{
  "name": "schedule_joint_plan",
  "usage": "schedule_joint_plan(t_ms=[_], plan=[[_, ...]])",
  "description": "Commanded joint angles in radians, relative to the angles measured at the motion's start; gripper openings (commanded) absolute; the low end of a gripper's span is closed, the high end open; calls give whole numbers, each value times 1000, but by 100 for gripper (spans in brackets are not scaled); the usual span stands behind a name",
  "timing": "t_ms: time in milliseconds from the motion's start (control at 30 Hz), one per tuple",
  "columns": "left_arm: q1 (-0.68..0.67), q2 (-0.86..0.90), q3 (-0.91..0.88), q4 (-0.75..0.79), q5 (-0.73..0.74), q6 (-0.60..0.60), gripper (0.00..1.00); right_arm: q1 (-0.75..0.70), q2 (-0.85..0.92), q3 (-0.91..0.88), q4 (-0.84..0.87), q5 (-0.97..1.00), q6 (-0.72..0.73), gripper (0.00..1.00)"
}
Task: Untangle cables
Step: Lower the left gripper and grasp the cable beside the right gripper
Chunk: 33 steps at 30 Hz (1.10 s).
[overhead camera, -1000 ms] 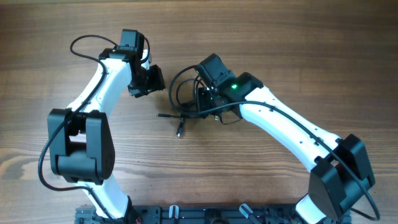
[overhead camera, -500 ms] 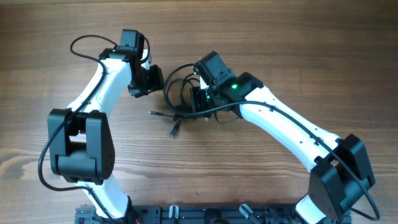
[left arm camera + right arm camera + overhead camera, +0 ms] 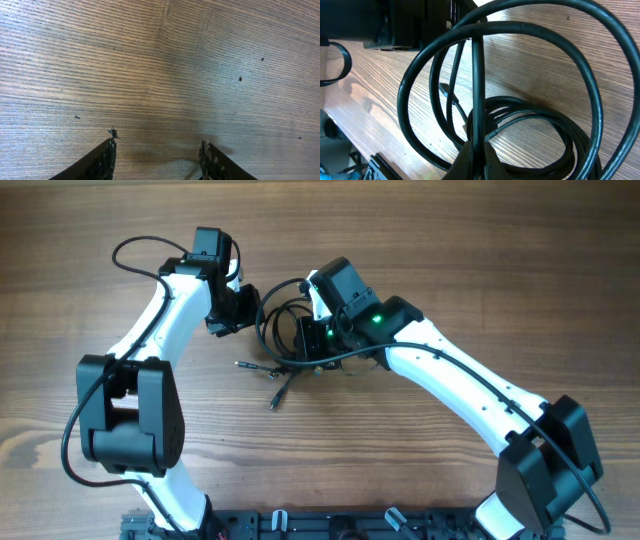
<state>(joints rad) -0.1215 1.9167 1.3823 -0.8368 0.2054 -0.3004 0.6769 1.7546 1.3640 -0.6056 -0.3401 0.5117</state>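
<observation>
I see the wooden table filling the overhead view, with both arms reaching in from the near edge. The right arm stretches across toward the middle, and the left arm bends up and over on its own side. The cables lie near the centre of the table as a bundle of black loops, between the two wrists and just beside the left one. In the right wrist view the cables show as several wide overlapping loops standing up off the wood. The right gripper is closed tight; from its wrist camera I see the right gripper pinching one strand that runs straight up from its fingers. The left gripper sits at the edge of the loops. In its wrist view the left gripper is about half open over bare wood, holding nothing. Two plug ends trail out of the bundle onto the table toward the near side. A green light glows on the right arm's wrist.
</observation>
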Motion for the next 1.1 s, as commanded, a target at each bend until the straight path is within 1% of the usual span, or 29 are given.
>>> schedule_joint_plan(t_ms=[0, 100, 133, 233, 267, 367, 467, 533, 700, 800, 833, 900, 1000, 1067], plan=[[0, -9, -10, 0, -10, 8, 56, -5, -11, 19, 20, -25, -10, 4], [0, -9, -10, -2, -23, 8, 54, -4, -11, 19, 11, 50, -14, 4], [0, -9, -10, -5, -39, 8, 52, -4, -11, 19, 6, 77, -15, 4], [12, -13, -10, -14, -42, 8, 40, -4, -11, 18, -13, 150, -13, 4], [19, -18, -10, -16, -24, 8, 40, -4, -11, 18, -16, 153, -11, 4], [42, -48, -10, -28, 61, 16, 40, -4, -11, 17, -16, 153, -1, 4], [74, -114, -10, -56, 166, 34, 38, -4, -11, 17, -21, 195, 46, 4], [93, -169, -10, -82, 232, 34, 40, -5, -11, 17, -24, 229, 89, 4], [97, -261, -10, -170, 381, 30, 39, -17, -10, 17, -19, 224, 101, 4], [80, -272, -10, -239, 496, 30, 23, -19, -10, 17, -17, 173, 101, 4], [77, -271, -10, -259, 531, 30, 19, -19, -10, 17, -15, 144, 101, 4], [61, -267, -10, -301, 598, 30, 5, -19, -10, 17, -10, 95, 101, 4], [40, -267, -10, -312, 650, 30, 4, -19, -10, 17, -4, 53, 100, 4], [21, -267, -10, -307, 665, 1, 4, -19, -10, 17, 2, 24, 98, 4]])
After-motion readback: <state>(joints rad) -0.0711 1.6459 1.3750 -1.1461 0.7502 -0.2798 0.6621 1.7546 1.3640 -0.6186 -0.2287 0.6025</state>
